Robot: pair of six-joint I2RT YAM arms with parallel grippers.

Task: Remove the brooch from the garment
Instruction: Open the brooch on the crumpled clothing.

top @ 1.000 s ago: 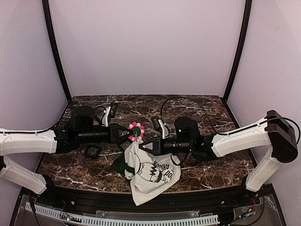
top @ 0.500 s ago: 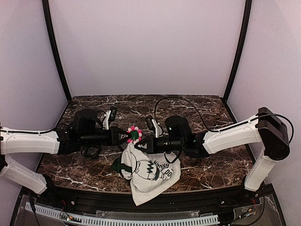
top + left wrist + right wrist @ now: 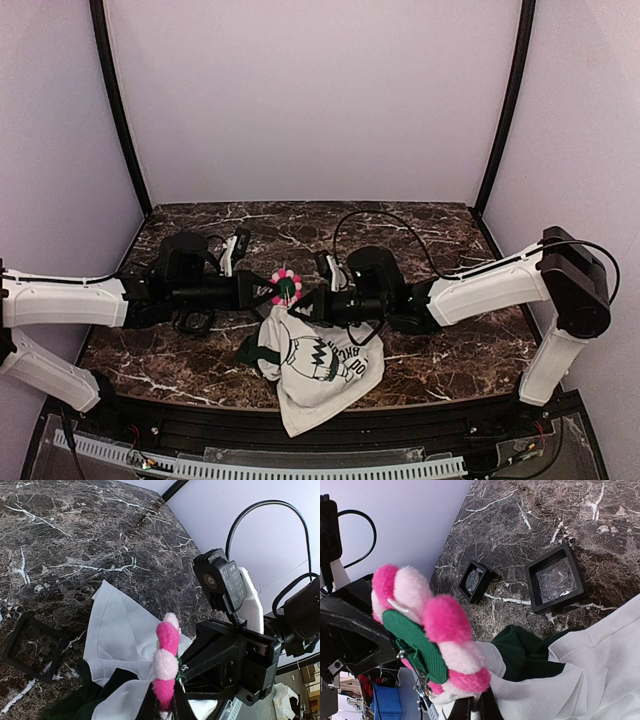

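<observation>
The brooch [image 3: 286, 287], a fluffy flower of pink and pale petals, hangs above the table between my two grippers. My left gripper [image 3: 266, 291] is shut on its lower edge; in the left wrist view the brooch [image 3: 167, 657] shows edge-on above my left gripper [image 3: 166, 705]. The garment [image 3: 318, 365], a white T-shirt with black print and dark green trim, droops from the brooch onto the table. My right gripper [image 3: 303, 308] is shut on the white cloth just under the brooch [image 3: 427, 630], whose green backing [image 3: 415, 647] faces the right wrist camera, with my right gripper [image 3: 475, 707] below it.
Two small black square frames [image 3: 555, 578] [image 3: 476, 581] lie on the marble table [image 3: 440, 240] beyond the shirt; one frame [image 3: 195, 321] sits under the left arm. The shirt's hem hangs over the table's front edge [image 3: 320, 412]. Purple walls close in three sides.
The right arm has slid left toward the left gripper. The brooch and the bunched top of the shirt have dropped slightly. Both grippers stay shut.
</observation>
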